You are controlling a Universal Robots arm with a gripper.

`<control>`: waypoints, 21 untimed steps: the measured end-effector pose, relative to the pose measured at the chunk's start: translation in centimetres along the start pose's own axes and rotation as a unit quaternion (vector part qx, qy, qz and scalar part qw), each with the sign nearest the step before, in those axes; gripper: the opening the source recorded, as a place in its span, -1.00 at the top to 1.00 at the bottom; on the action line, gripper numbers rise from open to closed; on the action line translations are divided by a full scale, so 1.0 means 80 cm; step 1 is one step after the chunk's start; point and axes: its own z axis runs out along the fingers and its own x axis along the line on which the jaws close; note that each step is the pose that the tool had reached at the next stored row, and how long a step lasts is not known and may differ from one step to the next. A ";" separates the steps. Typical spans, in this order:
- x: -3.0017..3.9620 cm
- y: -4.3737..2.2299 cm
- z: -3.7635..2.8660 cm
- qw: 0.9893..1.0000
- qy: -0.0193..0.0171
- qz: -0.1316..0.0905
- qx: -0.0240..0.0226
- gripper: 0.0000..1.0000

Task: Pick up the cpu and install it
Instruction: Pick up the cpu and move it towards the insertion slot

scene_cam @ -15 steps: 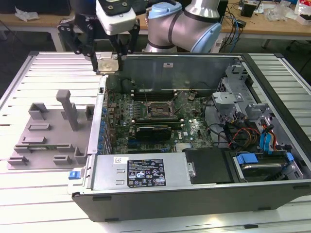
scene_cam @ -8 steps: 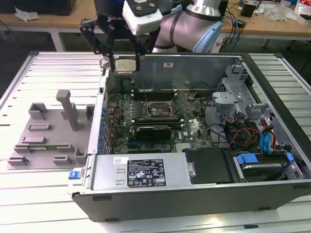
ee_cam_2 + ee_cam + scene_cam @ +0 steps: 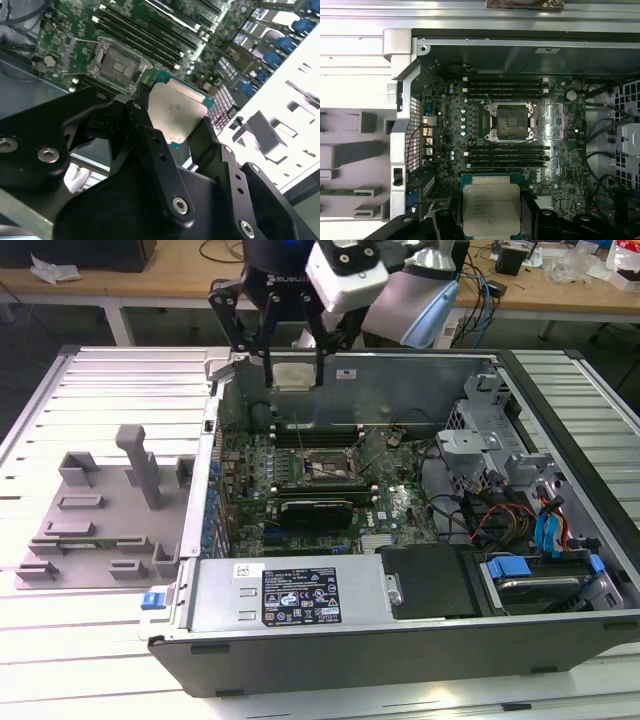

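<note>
Open desktop computer case (image 3: 380,655) lying on a white slatted table (image 3: 60,640), grey plastic fixture (image 3: 100,510) beside it.

Green motherboard (image 3: 400,505) sits inside the case, with a metal-framed processor socket (image 3: 512,121) near its middle and dark memory slots (image 3: 505,85) on both sides of the socket. Power supply box with a black label (image 3: 300,595) lies along the near wall. Drive bay with blue tabs (image 3: 530,575) and red and black cables (image 3: 490,515) are on the exterior view's right. Fixture is on the exterior view's left, touching the case. Wooden workbench (image 3: 160,270) stands behind.
</note>
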 end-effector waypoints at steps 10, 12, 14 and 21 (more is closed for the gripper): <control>-0.0186 -0.0003 0.0099 1.000 0.000 0.000 0.000 -0.09; -0.0311 -0.0005 0.0172 1.000 0.000 0.000 0.000 -0.09; -0.0370 -0.0007 0.0210 1.000 0.000 0.000 0.000 -0.09; -0.0536 -0.0013 0.0397 1.000 0.000 0.000 0.000 -0.09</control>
